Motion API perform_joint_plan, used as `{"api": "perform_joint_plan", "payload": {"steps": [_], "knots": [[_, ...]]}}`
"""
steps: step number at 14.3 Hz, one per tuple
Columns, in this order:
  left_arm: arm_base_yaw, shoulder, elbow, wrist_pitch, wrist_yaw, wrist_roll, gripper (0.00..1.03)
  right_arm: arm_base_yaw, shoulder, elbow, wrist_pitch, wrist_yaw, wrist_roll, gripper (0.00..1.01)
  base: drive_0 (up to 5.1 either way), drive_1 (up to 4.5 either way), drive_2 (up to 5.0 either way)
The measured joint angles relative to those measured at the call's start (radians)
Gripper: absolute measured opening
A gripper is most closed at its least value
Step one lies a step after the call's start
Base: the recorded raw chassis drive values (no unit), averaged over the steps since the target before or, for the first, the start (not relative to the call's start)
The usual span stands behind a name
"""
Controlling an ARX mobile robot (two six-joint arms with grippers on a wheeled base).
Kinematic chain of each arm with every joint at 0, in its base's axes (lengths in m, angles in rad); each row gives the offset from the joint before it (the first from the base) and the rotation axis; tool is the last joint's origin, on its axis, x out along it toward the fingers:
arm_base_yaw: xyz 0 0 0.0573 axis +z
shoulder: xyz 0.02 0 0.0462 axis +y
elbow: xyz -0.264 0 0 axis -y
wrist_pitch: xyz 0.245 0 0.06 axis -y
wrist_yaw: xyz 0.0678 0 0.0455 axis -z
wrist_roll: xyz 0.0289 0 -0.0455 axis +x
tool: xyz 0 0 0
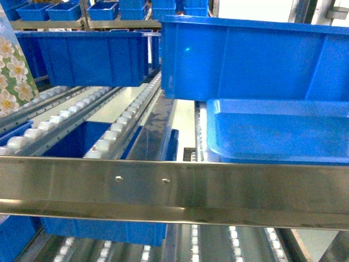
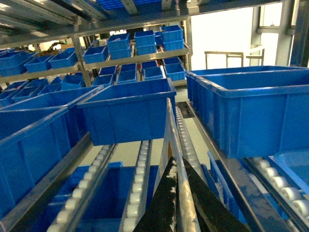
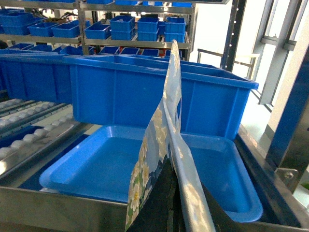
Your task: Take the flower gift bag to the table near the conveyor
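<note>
Shiny steel rail [image 1: 174, 191] sits nearest. Both pincers pinch the flower gift bag [image 3: 166, 145], the right pincer [image 3: 169, 208] and left pincer [image 2: 176, 203], near the blue tray [image 3: 96, 169] on the conveyor [image 1: 117, 128]. Best lift slowly, keeping both grips tight.

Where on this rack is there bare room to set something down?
The shallow blue tray behind the steel rail lies empty; so do the roller lanes before the left bin. The large bin blocks behind the tray.
</note>
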Motion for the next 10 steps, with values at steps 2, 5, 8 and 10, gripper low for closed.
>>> {"api": "perform_joint_plan", "payload": {"steps": [2,5,8,10], "knots": [[0.000,0.000,0.000,-0.001,0.000,0.000,0.02,0.000,0.000,0.000,0.000,0.000,0.000,0.02,-5.1,2.37,2.4],[0.000,0.000,0.000,0.000,0.000,0.000,0.02,0.000,0.000,0.000,0.000,0.000,0.000,0.02,-5.1,2.37,2.4],[0.001,0.000,0.000,0.000,-0.001,0.000,0.02,0.000,0.000,0.000,0.001,0.000,0.000,0.02,-5.1,2.37,2.4],[0.001,0.000,0.000,-0.001,0.000,0.000,0.02,0.000,0.000,0.000,0.000,0.000,0.000,0.02,-5.1,2.37,2.4]]}}
